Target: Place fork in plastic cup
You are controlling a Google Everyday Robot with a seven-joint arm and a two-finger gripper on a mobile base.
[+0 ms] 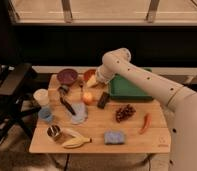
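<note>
A thin greyish utensil that I take for the fork point(83, 87) lies between the purple bowl point(67, 76) and the red bowl point(88, 75), just behind an orange fruit point(87, 97). My gripper point(93, 82) hangs over the red bowl's front edge, a little right of the fork, pointing down and left. Its fingers look open and nothing shows between them. A white cup point(41, 96) and a blue cup point(45, 115) stand at the table's left edge. I cannot tell which of them is the plastic cup.
A larger black utensil point(67, 105) lies by a pale blue cloth point(78, 114). A green tray point(124, 89) sits back right under my arm. A black block point(103, 100), grapes point(124, 112), a red chili point(145, 122), a blue sponge point(114, 137), a banana point(76, 142) and a metal can point(54, 132) are spread over the wooden table point(157, 142).
</note>
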